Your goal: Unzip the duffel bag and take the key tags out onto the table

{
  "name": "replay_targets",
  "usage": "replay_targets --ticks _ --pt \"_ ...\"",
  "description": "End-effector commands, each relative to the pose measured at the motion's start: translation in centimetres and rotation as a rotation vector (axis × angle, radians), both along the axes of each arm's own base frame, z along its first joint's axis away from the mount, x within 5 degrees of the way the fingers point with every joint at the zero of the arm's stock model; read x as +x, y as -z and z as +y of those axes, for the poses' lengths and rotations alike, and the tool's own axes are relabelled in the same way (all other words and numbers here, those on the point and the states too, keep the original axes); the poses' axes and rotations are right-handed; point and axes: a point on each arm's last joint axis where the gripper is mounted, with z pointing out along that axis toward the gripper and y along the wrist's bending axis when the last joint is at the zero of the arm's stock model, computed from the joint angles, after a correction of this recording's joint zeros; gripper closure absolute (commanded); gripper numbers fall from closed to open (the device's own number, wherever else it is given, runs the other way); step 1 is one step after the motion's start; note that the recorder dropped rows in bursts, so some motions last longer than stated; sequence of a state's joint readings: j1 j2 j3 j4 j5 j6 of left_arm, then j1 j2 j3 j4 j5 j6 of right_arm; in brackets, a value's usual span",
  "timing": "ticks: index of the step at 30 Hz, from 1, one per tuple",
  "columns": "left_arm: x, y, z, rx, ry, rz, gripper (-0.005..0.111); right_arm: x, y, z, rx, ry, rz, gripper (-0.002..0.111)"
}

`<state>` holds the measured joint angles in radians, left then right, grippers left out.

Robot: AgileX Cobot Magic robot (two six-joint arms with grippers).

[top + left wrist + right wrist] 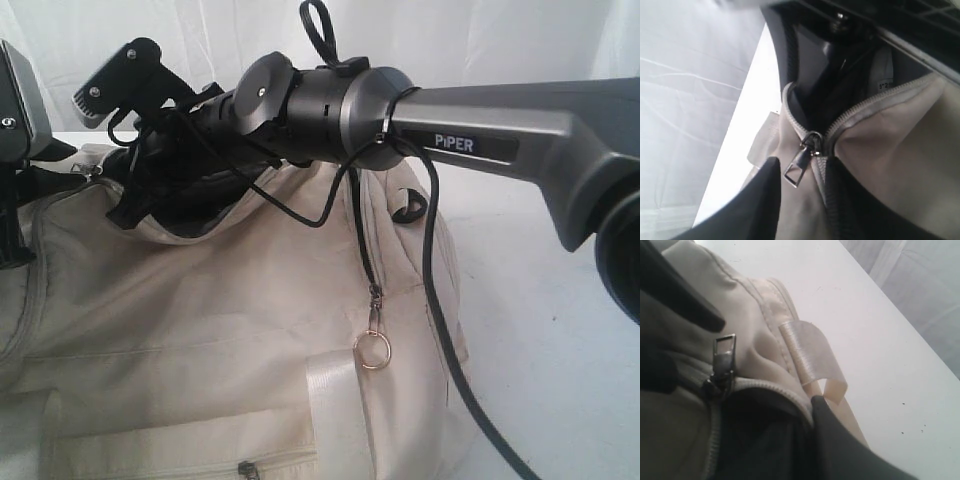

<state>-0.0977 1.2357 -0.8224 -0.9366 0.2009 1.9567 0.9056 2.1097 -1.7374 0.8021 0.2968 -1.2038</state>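
white curtains hang behind one white table. one cream duffel bag lies across the table's left and middle, with bare top showing only toward the right edge. two arms are at work.

at the far left, the left arm shows as a grey housing by the bag's end. its wrist view shows the left claw with its two dark fingers apart. one rectangular metal pull hangs between them at the foot of the unzipped mouth.

next, the right arm crosses from the right edge and dips into that open mouth. the right claw is clamped on the bag's zipped rim, with one finger outside and one over the dark lining. beside it are one slotted pull and one webbing loop.

further right, one metal ring pull dangles on the bag's side above one pale strap. one small pocket zip tab sits lowest.
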Motion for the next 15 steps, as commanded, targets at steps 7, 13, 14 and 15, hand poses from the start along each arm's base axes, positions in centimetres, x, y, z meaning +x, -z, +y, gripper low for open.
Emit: replay_targets --ticks 7,13,14,15 --pt "1.0 1.0 -0.1 0.08 0.04 -0.015 0.071 0.3 -2.2 -0.6 0.057 0.037 -0.037 0.108" --pt "1.4 1.9 -0.3 0.1 0.065 0.014 0.071 0.3 -2.2 -0.6 0.057 0.037 -0.037 0.108" --pt "1.4 1.9 -0.3 0.1 0.064 0.014 0.071 0.3 -2.2 -0.6 0.057 0.037 -0.037 0.108" --pt "1.4 1.9 -0.3 0.1 0.064 0.014 0.071 0.3 -2.2 -0.6 0.056 0.035 -0.035 0.108"
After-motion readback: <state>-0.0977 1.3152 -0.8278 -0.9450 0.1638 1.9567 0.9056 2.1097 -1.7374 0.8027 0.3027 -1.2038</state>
